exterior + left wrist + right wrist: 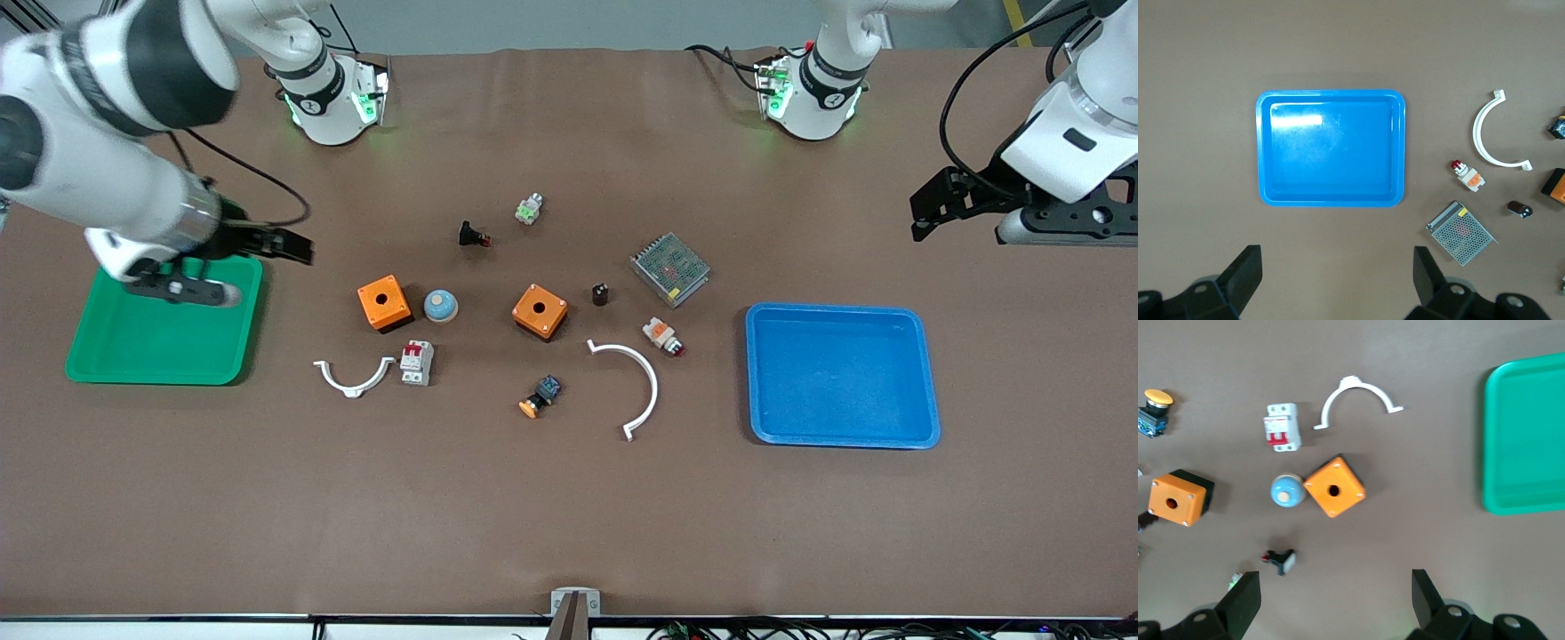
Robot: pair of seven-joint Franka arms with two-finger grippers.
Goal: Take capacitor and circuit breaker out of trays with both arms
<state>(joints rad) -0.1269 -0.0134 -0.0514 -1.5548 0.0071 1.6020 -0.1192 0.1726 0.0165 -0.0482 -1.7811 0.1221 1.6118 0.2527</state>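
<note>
The capacitor stands on the surface between an orange box and a metal mesh unit; the breaker lies beside a white curved clip. The left wrist view alone shows the left tool spread wide and empty near the blue tray. The right wrist view shows the right tool likewise wide and empty, beside the green tray.

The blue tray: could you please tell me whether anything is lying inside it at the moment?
Nothing lies in the blue tray; its whole floor shows bare in the left wrist view. The capacitor and breaker sit on the table. Both grippers are open.
</note>
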